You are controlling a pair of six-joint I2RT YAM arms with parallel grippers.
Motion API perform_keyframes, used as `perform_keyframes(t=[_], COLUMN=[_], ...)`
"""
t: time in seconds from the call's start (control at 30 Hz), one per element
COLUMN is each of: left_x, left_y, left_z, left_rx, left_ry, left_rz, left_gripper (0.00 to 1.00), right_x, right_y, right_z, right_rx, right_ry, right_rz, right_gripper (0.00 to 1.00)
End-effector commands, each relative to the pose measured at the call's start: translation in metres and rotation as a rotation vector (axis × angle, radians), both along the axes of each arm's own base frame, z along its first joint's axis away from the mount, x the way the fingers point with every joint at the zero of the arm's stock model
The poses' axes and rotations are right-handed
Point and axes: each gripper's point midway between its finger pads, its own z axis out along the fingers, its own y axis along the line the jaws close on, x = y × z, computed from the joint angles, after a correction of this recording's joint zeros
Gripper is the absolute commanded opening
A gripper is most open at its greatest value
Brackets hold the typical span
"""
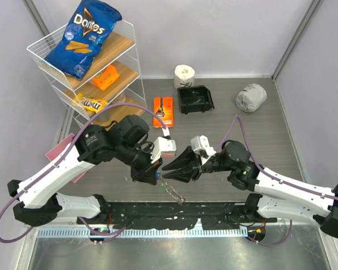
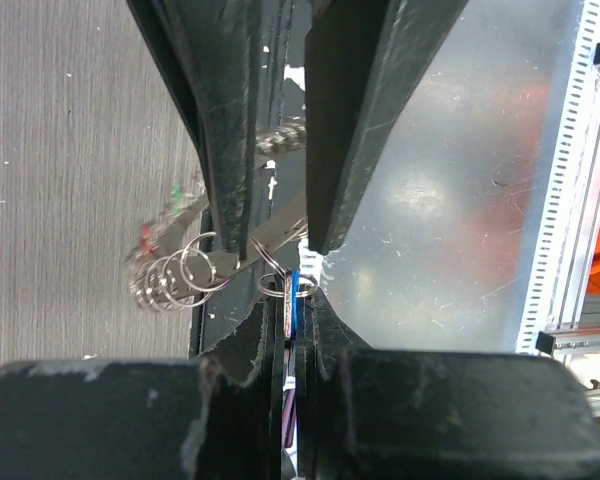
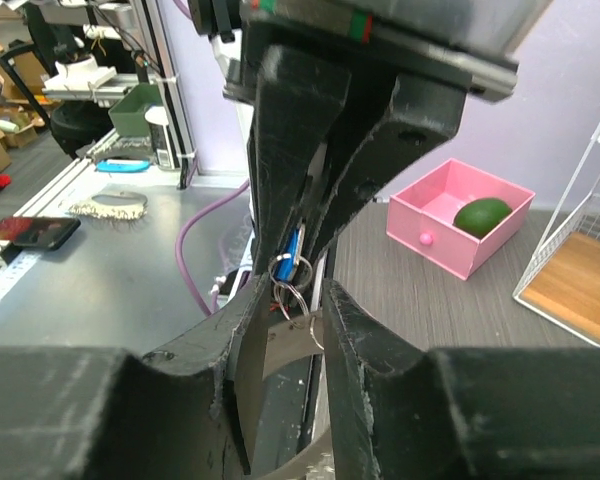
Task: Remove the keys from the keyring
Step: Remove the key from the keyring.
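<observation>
Two grippers meet above the tabletop's 6 o'clock edge. Left gripper clamps blue key as anchor. Right gripper, part-open, straddles silver key beside keyring, probably to work it off.

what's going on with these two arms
The two arms meet over the near edge of the table. The left gripper is shut on a blue-headed key, holding the keyring up. The right gripper faces it tip to tip, its jaws apart around a silver key hanging from the rings.
</observation>
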Motion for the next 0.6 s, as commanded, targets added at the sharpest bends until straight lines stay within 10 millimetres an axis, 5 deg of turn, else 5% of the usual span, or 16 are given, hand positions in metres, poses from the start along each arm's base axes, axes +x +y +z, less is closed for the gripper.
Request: perform_keyframes(t=[0.0, 0.3, 0.57], left_x=[-0.0062, -0.0093, -0.007], left_y=[-0.006, -0.0052, -0.0052], left_z=[0.0214, 0.0221, 0.0224], left_rx=[-0.088, -0.091, -0.09], left_ry=[-0.008, -0.012, -0.022], left_rz=[-0.032, -0.049, -0.041], left_gripper=[0.0, 0.0, 0.0], right_x=[-0.0028, -0.0048, -0.0103], right_y=[0.0038, 0.0079, 0.0083], right_z=[0.0075, 0.0037, 0.0036], right_rx=[-0.002, -0.026, -0.022], right_ry=[-0.056, -0.076, -0.068], right_rz=[0.027, 0.057, 0.091], right_gripper=[0.34, 0.33, 0.19])
